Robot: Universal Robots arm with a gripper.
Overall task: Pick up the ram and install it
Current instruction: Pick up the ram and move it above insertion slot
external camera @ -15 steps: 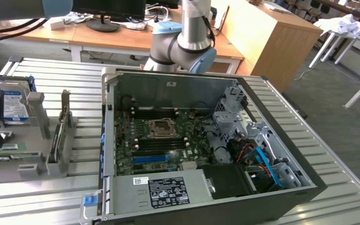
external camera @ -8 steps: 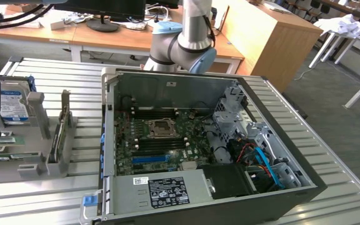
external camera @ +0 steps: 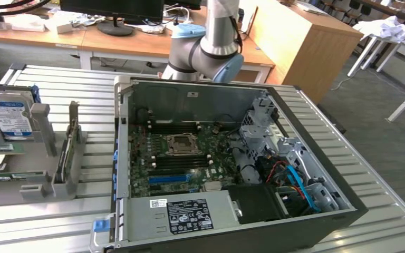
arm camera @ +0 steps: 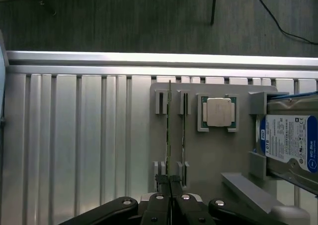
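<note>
The ram (arm camera: 169,125) is a thin stick seen edge-on, held in my gripper above the grey holder (arm camera: 208,160). In the exterior view the ram (external camera: 67,155) hangs above that holder (external camera: 37,174), to the left of the open computer case (external camera: 188,103). My gripper (arm camera: 170,179) hovers over the holder with its black fingers pressed together. Its tips line up with one end of the stick, and that end is pinched between them. The motherboard (external camera: 181,158), with its black slots, lies open inside the case.
A hard drive (arm camera: 288,140) with a blue-white label and a square processor chip (arm camera: 219,112) sit in the same holder. The arm's elbow (external camera: 213,50) rises behind the case. A ribbed metal table (arm camera: 74,150) carries everything. A power supply (external camera: 188,215) and cables fill the case's near side.
</note>
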